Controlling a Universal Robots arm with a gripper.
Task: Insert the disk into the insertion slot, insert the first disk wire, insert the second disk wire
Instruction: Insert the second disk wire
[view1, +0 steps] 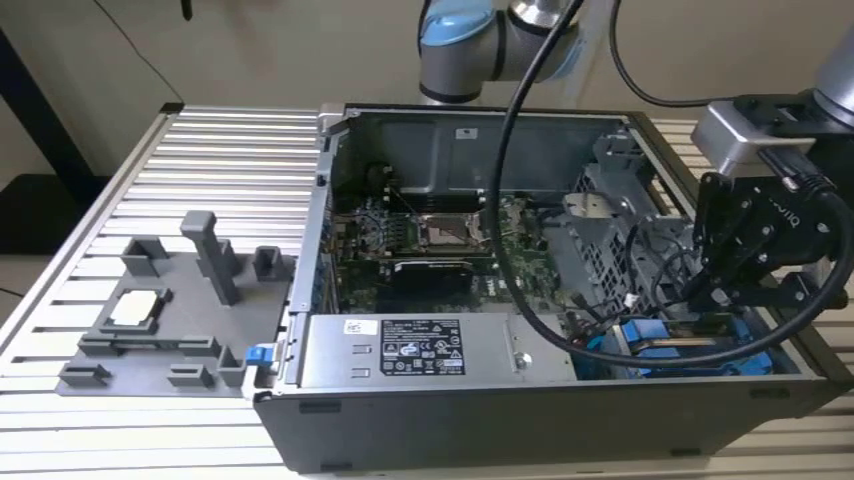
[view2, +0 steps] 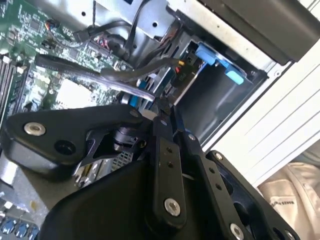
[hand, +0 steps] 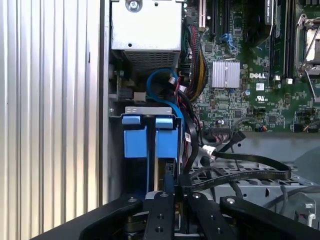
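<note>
Nearest, in the first wrist view, the gripper has its fingers drawn nearly together, leaving only a narrow gap. The dark end of a flat black disk wire sits in that gap. It appears to be pinched there, though the contact itself is shadowed and not certain.

Just beyond the fingertips, the disk stands edge-on in its blue carrier. It is already down inside the insertion slot of the grey drive cage, with both end tabs at the cage mouth.

Handling, as judged:
- The disk is rigid, fairly heavy for its size and shock-sensitive. It is best taken by the blue carrier's tabs or side rails, not the labelled face.
- The wire is light and springy and will twist if held along its length. The moulded plug is the only sound place to hold it.

Not made out:
- The disk's rear socket, which lies below the carrier and behind cable loops.
- Whether any plug is seated.
- Whether the carrier is fully latched.

Farther off are the motherboard and the power-supply box. In the exterior view, the open computer case rests on the slatted bench.
</note>
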